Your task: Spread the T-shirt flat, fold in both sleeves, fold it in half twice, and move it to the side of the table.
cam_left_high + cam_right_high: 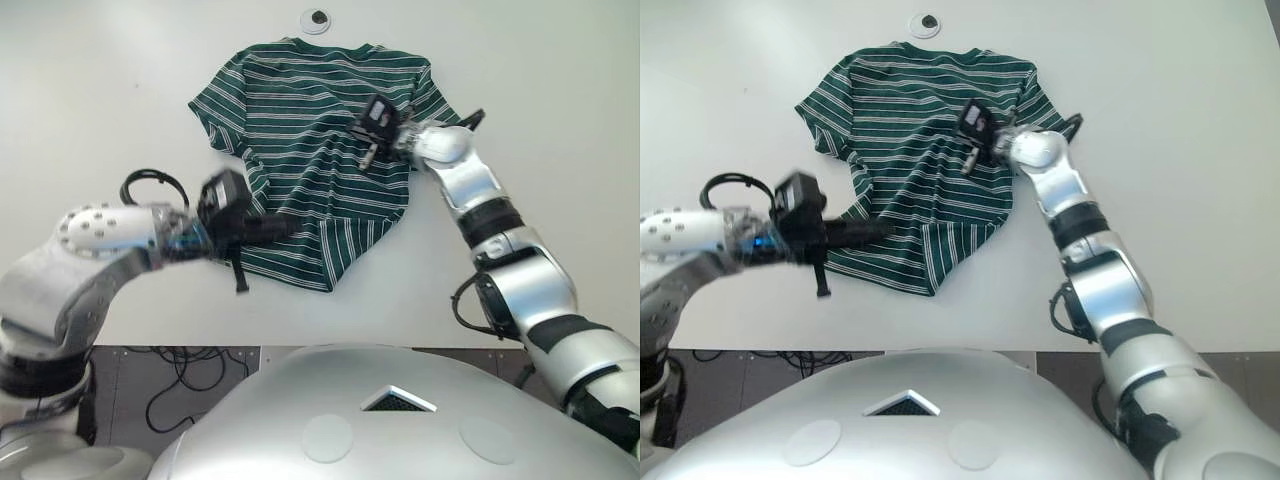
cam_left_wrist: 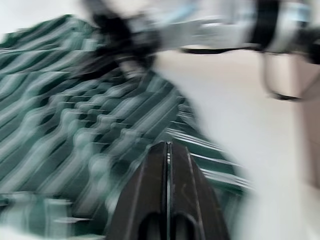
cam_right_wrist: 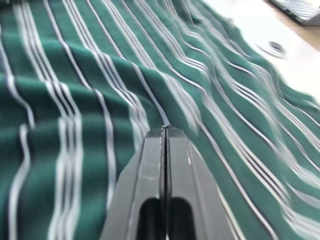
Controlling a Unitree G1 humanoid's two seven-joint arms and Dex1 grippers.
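Note:
A dark green T-shirt (image 1: 310,110) with white stripes lies on the white table (image 1: 90,90), collar at the far side, its lower part rumpled and drawn to a point near the front. My left gripper (image 1: 284,226) is well above the shirt's lower left edge, its fingers shut flat together (image 2: 167,146) with striped cloth beneath the tip. My right gripper (image 1: 368,158) hangs over the shirt's right middle, tilted far from upright. It is shut too (image 3: 164,129), just above the fabric. No cloth shows between either pair of fingers.
A small white disc with a dark centre (image 1: 317,20) sits on the table just beyond the collar. Bare tabletop extends on both sides of the shirt. The table's front edge (image 1: 180,346) runs below my arms, with cables on the floor under it.

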